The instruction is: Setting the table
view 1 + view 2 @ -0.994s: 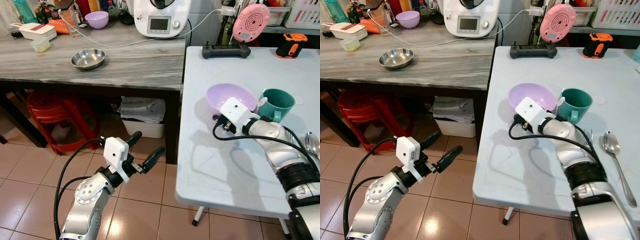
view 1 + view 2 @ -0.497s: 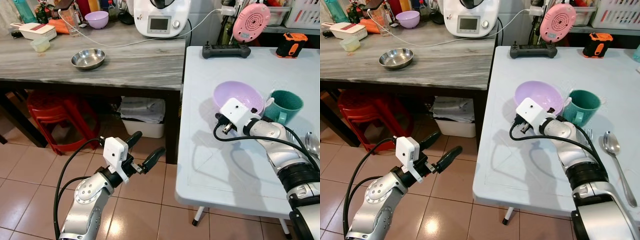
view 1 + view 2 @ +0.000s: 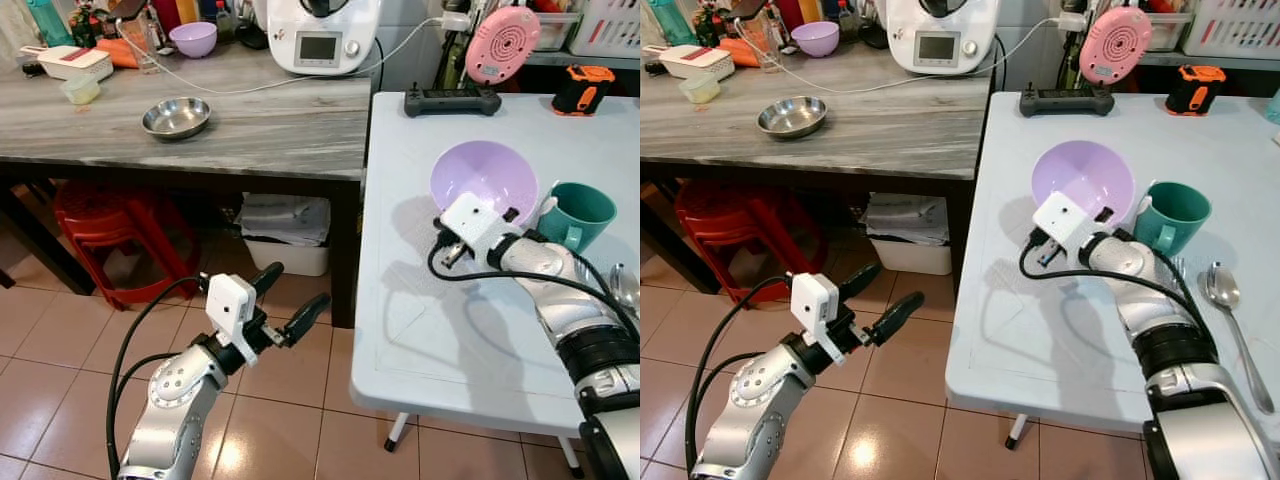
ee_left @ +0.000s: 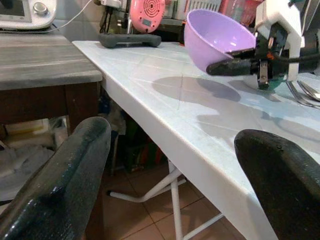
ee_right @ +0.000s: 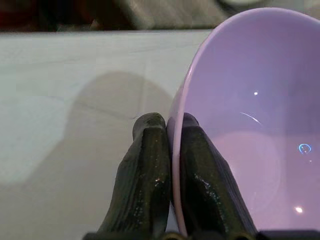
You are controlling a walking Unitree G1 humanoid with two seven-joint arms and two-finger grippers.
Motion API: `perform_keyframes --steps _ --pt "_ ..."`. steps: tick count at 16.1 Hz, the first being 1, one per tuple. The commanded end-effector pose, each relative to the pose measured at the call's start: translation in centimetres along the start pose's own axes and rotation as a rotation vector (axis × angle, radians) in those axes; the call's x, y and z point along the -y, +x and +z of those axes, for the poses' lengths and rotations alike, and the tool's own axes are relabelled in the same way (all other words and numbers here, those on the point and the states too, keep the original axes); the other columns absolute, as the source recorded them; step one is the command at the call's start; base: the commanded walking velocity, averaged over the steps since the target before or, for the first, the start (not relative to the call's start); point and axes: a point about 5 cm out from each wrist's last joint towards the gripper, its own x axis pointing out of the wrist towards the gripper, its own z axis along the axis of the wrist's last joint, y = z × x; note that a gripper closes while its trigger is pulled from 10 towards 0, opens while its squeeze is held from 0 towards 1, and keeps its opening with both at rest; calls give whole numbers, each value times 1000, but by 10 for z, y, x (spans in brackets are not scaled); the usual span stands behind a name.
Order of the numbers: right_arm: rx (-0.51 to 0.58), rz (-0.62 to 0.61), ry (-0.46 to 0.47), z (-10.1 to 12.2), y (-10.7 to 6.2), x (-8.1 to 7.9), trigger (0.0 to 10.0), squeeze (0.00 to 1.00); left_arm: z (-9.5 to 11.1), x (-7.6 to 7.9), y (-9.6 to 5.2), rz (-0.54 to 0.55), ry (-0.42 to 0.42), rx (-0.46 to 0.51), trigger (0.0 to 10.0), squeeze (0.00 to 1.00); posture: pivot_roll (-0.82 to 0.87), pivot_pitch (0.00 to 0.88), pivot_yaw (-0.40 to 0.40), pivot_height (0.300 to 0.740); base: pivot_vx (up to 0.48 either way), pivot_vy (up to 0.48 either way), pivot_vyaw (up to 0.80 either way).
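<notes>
My right pincer [image 5: 170,145] is clamped on the rim of the purple bowl [image 3: 484,178], one finger inside the wall and one outside, with only the thin rim between them. The bowl is lifted off the white worktop [image 3: 450,330] and tilted, its open side facing up and toward my head, and its shadow falls on the surface below it. It hangs over the near-middle part of the worktop, just beside the teal mug [image 3: 578,213], which stands upright to its right. A spoon [image 3: 1230,315] lies flat on the worktop further right, near the edge, with a fork's tines [image 3: 1177,268] just visible next to my forearm.

My left pincer [image 3: 290,310] hangs high over the tiled floor [image 3: 60,380], off the left edge of the white worktop, its two fingers spread wide apart and holding nothing.

On the grey wooden worktop [image 3: 250,125] to the left sit a steel bowl [image 3: 176,117] and a white kitchen machine [image 3: 317,35].
</notes>
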Motion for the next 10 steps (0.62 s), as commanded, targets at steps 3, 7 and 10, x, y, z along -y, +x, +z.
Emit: perform_keyframes --steps 3,7,10 --pt "170 -95 81 22 -6 -8 0 0 4 -12 0 109 55 14 10000 0 -116 77 74 740 0 0 0" --pt "286 -307 320 31 -27 -24 10000 0 9 -51 -1 476 76 2 10000 0 -113 64 75 740 0 0 0" --pt "314 -436 426 32 -46 -31 10000 0 12 -56 2 521 79 15 10000 0 -121 62 83 740 0 0 0"
